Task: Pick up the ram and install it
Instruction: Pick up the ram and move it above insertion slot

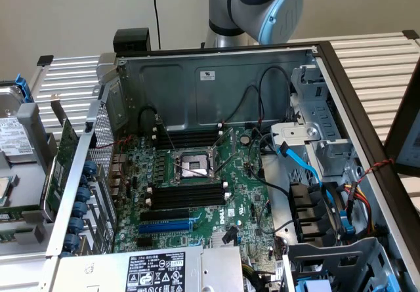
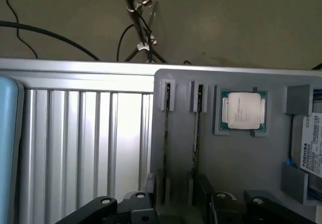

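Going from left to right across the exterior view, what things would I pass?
Hard drive → green expansion card → CPU socket → blue cable → coloured wire bundle.

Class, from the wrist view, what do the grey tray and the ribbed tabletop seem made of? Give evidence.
Tray: probably matte grey plastic, dull with moulded pockets. Tabletop: likely bare aluminium, silvery, ribbed and reflecting light.

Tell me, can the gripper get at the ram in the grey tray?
Probably yes: the ram stands on edge in the grey tray, nothing covers it, and the gripper is close by.
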`<state>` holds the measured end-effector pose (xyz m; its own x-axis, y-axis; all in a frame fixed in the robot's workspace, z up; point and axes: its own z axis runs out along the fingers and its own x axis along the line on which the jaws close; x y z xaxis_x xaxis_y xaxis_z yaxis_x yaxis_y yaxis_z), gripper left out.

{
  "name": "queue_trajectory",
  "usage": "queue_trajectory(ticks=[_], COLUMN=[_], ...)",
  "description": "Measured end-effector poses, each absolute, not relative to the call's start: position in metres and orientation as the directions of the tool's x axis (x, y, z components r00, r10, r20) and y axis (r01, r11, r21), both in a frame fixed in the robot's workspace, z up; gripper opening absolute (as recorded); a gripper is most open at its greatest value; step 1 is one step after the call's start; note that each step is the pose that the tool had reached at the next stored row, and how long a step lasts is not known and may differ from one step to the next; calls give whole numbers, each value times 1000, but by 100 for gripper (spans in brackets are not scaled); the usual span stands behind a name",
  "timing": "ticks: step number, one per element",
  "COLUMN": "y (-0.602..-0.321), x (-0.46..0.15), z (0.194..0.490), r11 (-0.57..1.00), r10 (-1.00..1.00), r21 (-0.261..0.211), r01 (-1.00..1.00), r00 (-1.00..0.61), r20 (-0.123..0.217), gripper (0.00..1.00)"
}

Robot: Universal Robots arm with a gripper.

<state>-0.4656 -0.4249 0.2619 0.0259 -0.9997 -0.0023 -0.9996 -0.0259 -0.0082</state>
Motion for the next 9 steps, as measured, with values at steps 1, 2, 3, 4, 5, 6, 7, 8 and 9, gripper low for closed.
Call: queue_trajectory(ticks=[1,2,3,4,5,6,7,8,9], y=[-426,-427,-429,-430,-431,-431,-432,-432,-432], x=[-466,-466,-466,-466,-465,-465,-464,-463,-462], z=[260,258,256,254,253,251,249,247,245], r11=[-26,-25,-25,-25,-25,-25,-24,-24,-24], r10=[-1000,-1000,-1000,-1000,-1000,-1000,-1000,-1000,-1000], r21=[-9,-9,-9,-9,-9,-9,-9,-9,-9], r01=[-1000,-1000,-1000,-1000,-1000,-1000,-1000,-1000,-1000], r00=[26,25,25,25,25,25,24,24,24], r20=[-2,-2,-3,-3,-3,-3,-3,-3,-3], gripper=[44,44,44,44,44,44,44,44,44])
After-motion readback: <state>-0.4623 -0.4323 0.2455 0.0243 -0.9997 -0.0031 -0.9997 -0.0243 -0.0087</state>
